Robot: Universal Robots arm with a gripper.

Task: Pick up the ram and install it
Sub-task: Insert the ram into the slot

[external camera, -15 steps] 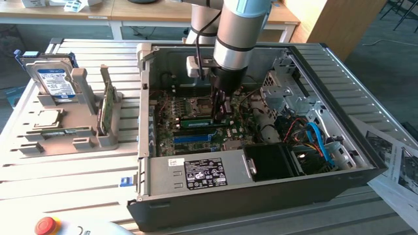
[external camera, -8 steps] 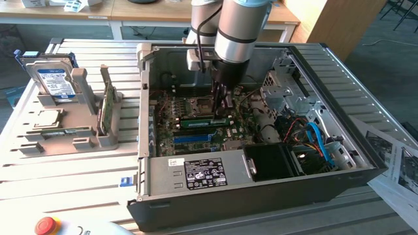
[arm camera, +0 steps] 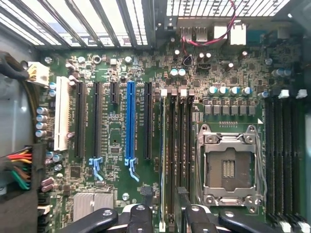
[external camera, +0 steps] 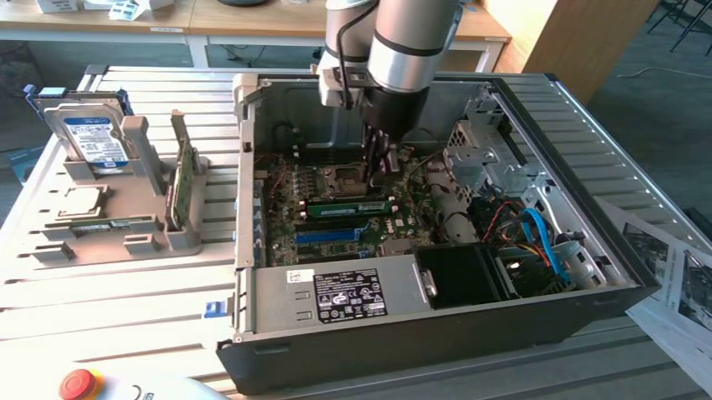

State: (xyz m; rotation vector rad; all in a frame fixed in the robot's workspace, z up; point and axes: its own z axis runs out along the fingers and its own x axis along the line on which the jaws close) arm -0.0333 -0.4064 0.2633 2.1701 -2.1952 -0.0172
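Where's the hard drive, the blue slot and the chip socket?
hard drive (external camera: pixel 92 137), exterior view, its blue-white label.
blue slot (arm camera: pixel 129 121), wrist view, its middle.
chip socket (arm camera: pixel 228 167), wrist view, its contact field.

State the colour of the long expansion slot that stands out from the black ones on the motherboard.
The expansion slot is blue; the wrist view shows it best.

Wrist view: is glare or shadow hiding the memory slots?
Wrist view: memory slots evenly lit, no glare; slatted table past them washes out white. Exterior view: motherboard dimmer in the shade of the case, table bright around it.
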